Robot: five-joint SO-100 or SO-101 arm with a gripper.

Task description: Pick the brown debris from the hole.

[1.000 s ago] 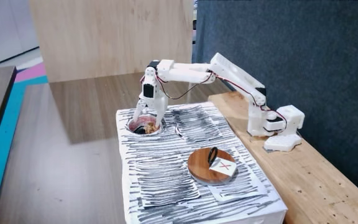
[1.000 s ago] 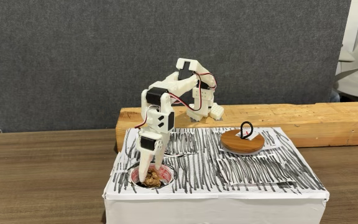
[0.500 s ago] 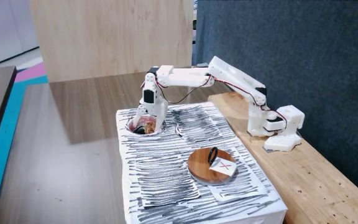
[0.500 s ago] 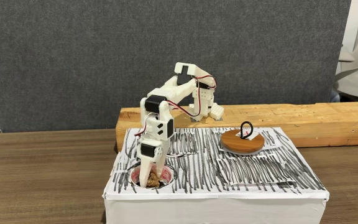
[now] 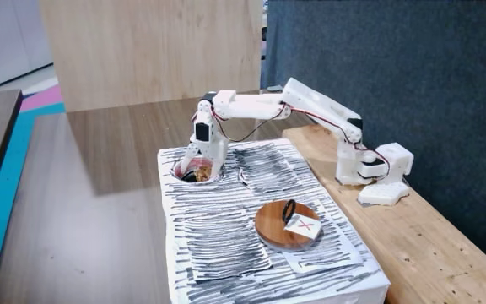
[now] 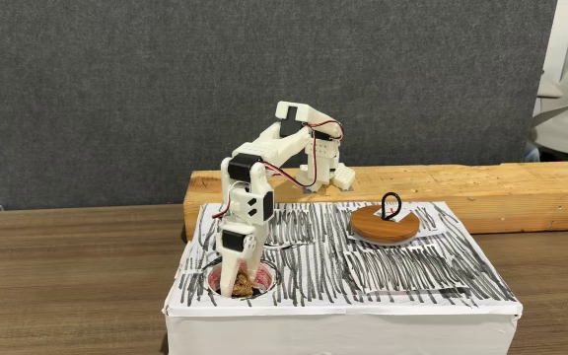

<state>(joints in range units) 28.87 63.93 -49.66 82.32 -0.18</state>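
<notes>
1. Currently, at the left of the box top in both fixed views, the gripper (image 6: 240, 284) is reaching straight down into the hole (image 6: 266, 283), its fingertips sitting below the pinkish-white rim.
2. The brown debris (image 6: 244, 285) is lying inside the hole, at lower centre-left of this fixed view, pressed right against the fingertips.
3. The jaws are sitting about half open around the lump, but whether they are actually clamping it or just flanking it I cannot tell at this size.
4. Risk, as a judgement: the lump is irregular and wrinkly, so a shallow pinch could be letting it slip out on the lift and drop back into the hole.
5. A second risk: the fingers are working close to the hole wall, and catching on the rim could be dragging the striped paper or knocking the lump loose.
6. To the right, the wooden disc (image 6: 385, 226) with its red X card (image 5: 300, 225) is sitting well apart from the hole.
7. View comparison: the low front view is showing the fingertips and the lump together; the high side view (image 5: 196, 171) is showing the hole from above, with the gripper body covering only part of it.
</notes>
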